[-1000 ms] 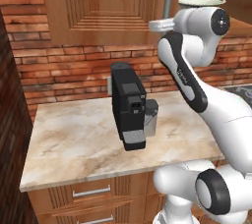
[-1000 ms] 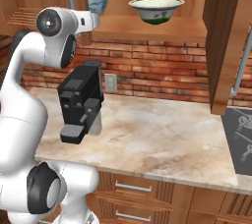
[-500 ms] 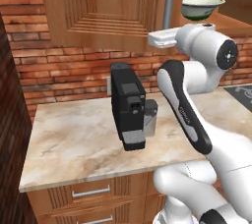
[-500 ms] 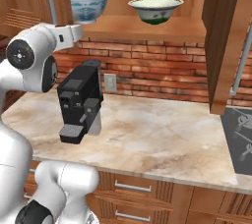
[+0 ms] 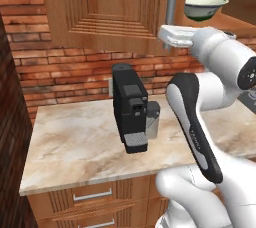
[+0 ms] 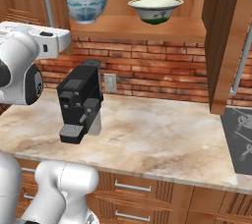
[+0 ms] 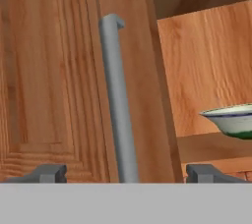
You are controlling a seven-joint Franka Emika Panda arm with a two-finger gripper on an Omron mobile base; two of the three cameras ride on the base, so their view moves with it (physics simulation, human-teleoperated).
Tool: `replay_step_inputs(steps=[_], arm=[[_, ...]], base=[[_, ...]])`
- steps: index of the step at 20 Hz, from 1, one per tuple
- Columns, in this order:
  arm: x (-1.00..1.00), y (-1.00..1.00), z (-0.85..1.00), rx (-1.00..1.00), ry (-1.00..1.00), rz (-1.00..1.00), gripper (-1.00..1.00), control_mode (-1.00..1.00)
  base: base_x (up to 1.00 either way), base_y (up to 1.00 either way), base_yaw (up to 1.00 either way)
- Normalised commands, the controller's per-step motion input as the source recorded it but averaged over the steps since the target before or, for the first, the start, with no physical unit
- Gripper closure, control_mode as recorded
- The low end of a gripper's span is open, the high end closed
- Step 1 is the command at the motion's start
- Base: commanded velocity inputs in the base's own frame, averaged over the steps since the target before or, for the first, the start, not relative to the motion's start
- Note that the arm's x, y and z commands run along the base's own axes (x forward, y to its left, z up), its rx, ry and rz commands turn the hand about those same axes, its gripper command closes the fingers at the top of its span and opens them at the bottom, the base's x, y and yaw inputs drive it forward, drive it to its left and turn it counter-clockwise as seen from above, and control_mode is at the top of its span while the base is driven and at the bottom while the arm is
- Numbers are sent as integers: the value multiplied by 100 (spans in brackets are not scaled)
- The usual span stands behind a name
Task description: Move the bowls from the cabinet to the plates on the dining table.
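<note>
Your gripper (image 7: pixel 125 174) stands wide and empty astride the cabinet (image 7: pixel 59 85) door's upright handle (image 7: pixel 118 100), while the cream-green bowl (image 7: pixel 231 120) sits on the shelf off beyond its right fingertip

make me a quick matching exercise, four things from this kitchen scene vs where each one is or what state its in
Things:
1. white and blue bowl
2. cream-green bowl
3. coffee machine
4. gripper

Places or states:
A. standing on the marble counter
B. open, fingers either side of the grey door handle
C. on the cabinet shelf, nearer the arm
D. on the cabinet shelf, nearer the open door on the right

Pairs: 1-C, 2-D, 3-A, 4-B
</note>
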Motion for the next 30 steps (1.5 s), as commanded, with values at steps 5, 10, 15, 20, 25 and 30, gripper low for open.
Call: replay_step_inputs(steps=[5,10,15,20,25,30], arm=[[-4,-27,13,11,1,0,-100,-100],[0,-30,2,3,8,1,-100,-100],[0,-43,14,10,6,4,-100,-100],[0,-44,6,12,5,6,-100,-100],[0,-29,0,12,8,9,-100,-100],[0,-7,-10,3,16,11,-100,-100]], base=[[0,0,0],[0,0,0],[0,0,0],[0,0,0],[0,0,0],[0,0,0]])
